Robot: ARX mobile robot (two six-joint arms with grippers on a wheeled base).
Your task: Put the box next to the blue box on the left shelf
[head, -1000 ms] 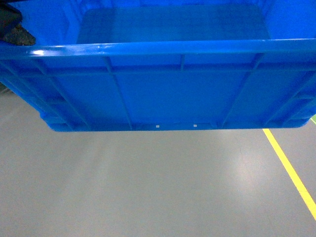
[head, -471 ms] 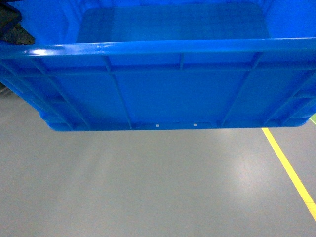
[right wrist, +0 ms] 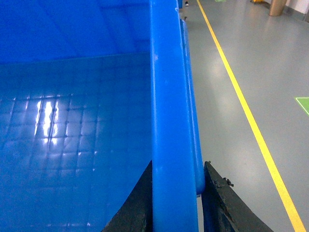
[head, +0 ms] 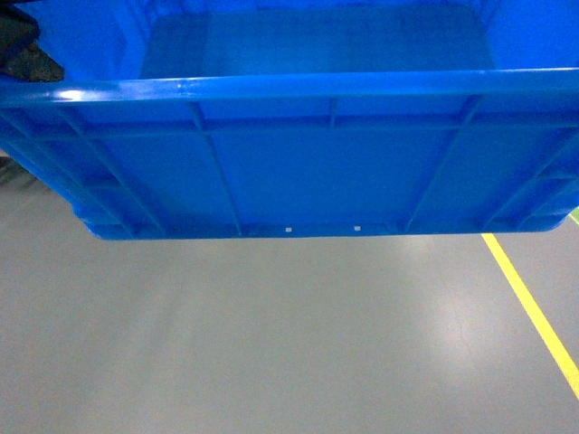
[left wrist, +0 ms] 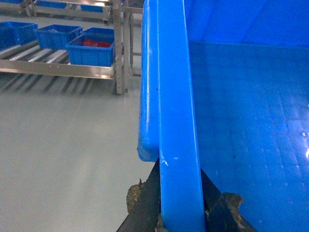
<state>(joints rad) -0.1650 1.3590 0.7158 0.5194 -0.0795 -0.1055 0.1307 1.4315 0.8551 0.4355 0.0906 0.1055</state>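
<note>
Left gripper (left wrist: 181,220) and right gripper (right wrist: 175,203) each pinched a side rim of the box (head: 298,163), keeping it level above floor (head: 271,344). Shelf (left wrist: 53,65) lay far off at 10 o'clock, unreached.

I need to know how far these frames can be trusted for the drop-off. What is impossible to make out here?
- Head view: the box fills the upper frame, hiding everything ahead, including the left shelf.
- Left wrist view: the left shelf is cut by the left edge; free space beside its small crates is unclear.
- Right wrist view: the right gripper is cut by the bottom edge.
</note>
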